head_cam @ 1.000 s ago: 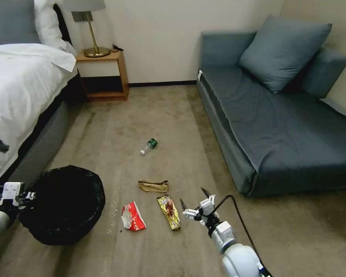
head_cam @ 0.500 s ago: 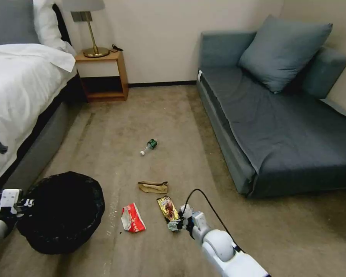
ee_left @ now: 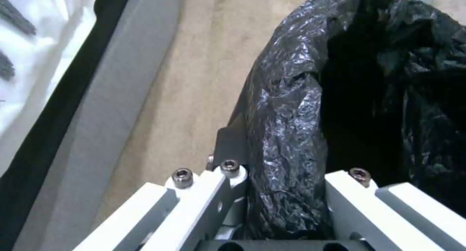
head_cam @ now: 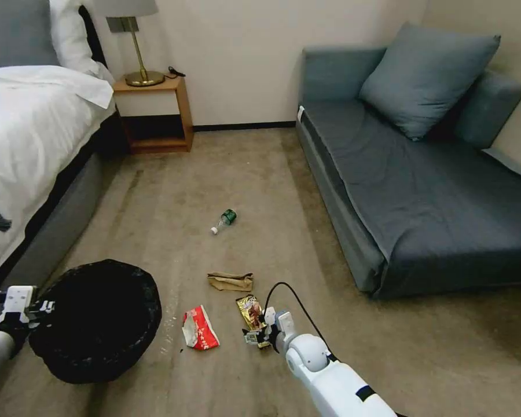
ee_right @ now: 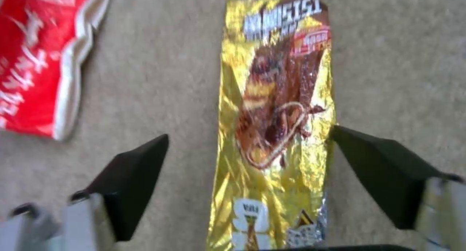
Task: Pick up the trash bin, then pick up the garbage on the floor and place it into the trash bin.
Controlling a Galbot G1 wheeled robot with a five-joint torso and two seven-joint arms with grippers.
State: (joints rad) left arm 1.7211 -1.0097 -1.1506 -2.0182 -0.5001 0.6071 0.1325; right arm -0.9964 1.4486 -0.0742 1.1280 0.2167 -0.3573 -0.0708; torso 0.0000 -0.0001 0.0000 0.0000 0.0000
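Observation:
The trash bin point(head_cam: 95, 321), lined with a crinkled black bag, hangs at the lower left near the bed. My left gripper point(head_cam: 33, 307) is shut on its rim, and the bag-covered rim point(ee_left: 286, 134) runs between the fingers in the left wrist view. The garbage lies on the carpet: a red-white wrapper point(head_cam: 200, 327), a yellow-brown snack wrapper point(head_cam: 249, 308), a brown paper bag point(head_cam: 230, 281) and a small bottle point(head_cam: 224, 220). My right gripper point(head_cam: 255, 337) is low over the snack wrapper's near end. It stands open point(ee_right: 250, 140), with the snack wrapper point(ee_right: 276, 109) between its black fingers and the red-white wrapper point(ee_right: 39, 62) off to one side.
A bed point(head_cam: 29, 133) runs along the left, with a wooden nightstand point(head_cam: 153, 113) and lamp behind it. A blue-grey sofa point(head_cam: 422, 179) with a cushion fills the right side. Carpet lies open between them.
My right arm has dropped and swung left, from hovering beside the snack wrapper to straddling its near end. The bin in my left gripper has shifted slightly.

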